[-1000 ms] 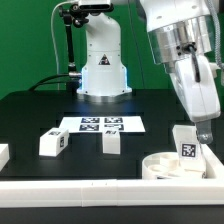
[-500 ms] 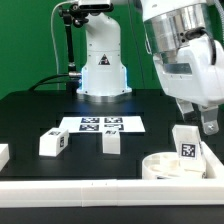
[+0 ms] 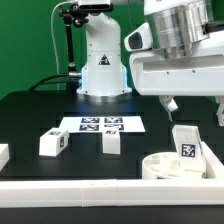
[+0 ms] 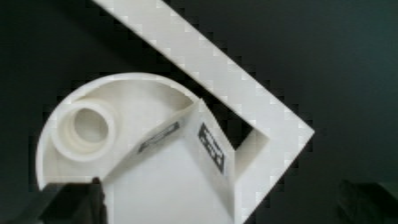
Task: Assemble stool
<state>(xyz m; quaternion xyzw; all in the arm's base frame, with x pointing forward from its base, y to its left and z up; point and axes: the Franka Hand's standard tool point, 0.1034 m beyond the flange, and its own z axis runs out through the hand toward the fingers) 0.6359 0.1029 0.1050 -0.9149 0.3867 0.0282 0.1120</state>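
The round white seat (image 3: pixel 165 166) lies at the front on the exterior view's right, against the white border rail. One white leg with a tag (image 3: pixel 186 145) stands upright in it. Two more tagged legs (image 3: pixel 53 143) (image 3: pixel 112 143) lie loose on the black table. My gripper (image 3: pixel 196 108) hangs above the standing leg, open and empty, fingers wide apart and clear of it. The wrist view looks down on the seat (image 4: pixel 103 118) and the standing leg (image 4: pixel 178 175); both dark fingers show beside the leg.
The marker board (image 3: pixel 100 125) lies flat behind the loose legs. The robot base (image 3: pixel 101 60) stands at the back. White border rails (image 3: pixel 100 190) run along the table's front and form a corner by the seat (image 4: pixel 222 70).
The gripper was down at the top of the standing leg. It has let go, risen a little and turned its wrist. The leg stays upright in the seat.
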